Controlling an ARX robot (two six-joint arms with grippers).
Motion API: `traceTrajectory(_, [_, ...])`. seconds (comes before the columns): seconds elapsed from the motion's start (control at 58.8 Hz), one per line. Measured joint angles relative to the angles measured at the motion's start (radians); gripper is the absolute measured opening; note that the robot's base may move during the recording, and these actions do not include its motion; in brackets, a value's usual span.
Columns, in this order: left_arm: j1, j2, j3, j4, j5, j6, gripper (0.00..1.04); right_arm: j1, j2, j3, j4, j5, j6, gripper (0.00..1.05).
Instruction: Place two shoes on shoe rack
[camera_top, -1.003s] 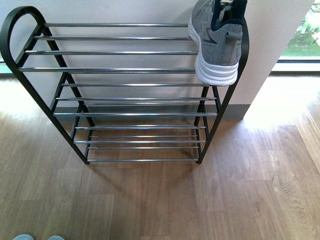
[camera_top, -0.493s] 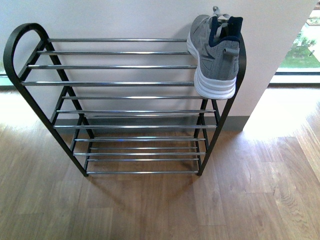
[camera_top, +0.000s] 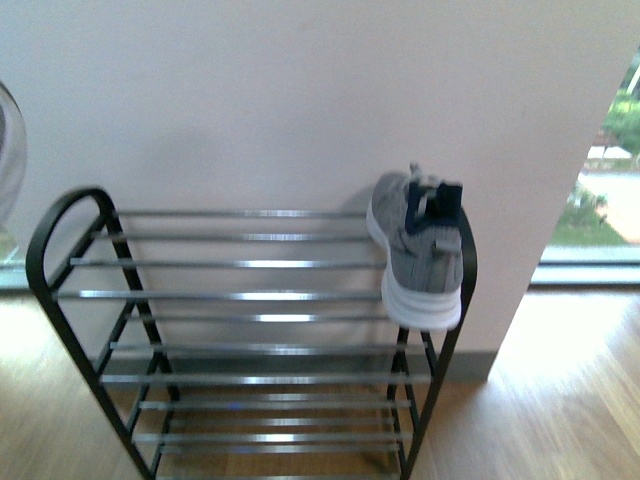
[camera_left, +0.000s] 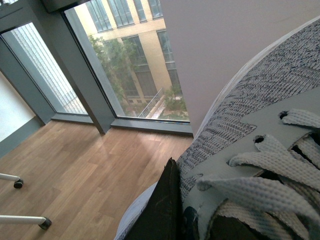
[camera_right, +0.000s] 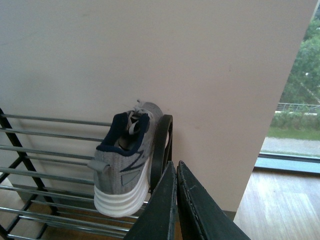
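Front view: the shoe rack (camera_top: 230, 294) stands against a pale wall (camera_top: 300, 100) on a wooden floor (camera_top: 560, 400), its black arched posts carrying rows of chrome bars. One grey sneaker (camera_top: 420, 250) rests on the top tier at the rack's right end, just beside the right post. Its toe points to the wall, and its thick white heel hangs out past the front bar. The rest of the bars carry nothing. A window (camera_top: 600, 190) shows greenery at the far right. Neither arm appears in this view.

From the left wrist, a second sneaker (camera_left: 260, 100) fills much of the picture, very close, with its knit upper and pale laces (camera_left: 260, 165) plain to see. The left gripper (camera_left: 172, 210) is clamped on this shoe: one dark finger lies flat against the outside near the collar, while the other finger is hidden by the shoe. Beyond it lie wood flooring and tall glazing with buildings outside.

From the right wrist, the right gripper (camera_right: 176, 167) has its two dark fingers pressed together with nothing between them. It sits apart from the rack, on the near side of the right post, with the racked sneaker's heel and navy lining facing it.
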Motion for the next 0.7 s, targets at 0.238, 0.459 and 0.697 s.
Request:
traceTrajectory(0.238, [0.0,0.0,0.0,0.0,0.0,0.0,0.02,0.0,-0.175,-0.081,-0.1,0.0,0.0,0.01])
traceTrajectory(0.459, [0.0,0.0,0.0,0.0,0.0,0.0,0.02,0.0,-0.402,-0.138,-0.273,0.0,0.0,0.02])
traceTrajectory(0.697, [0.0,0.0,0.0,0.0,0.0,0.0,0.02,0.0,-0.589,-0.151,-0.432,0.0,0.0,0.02])
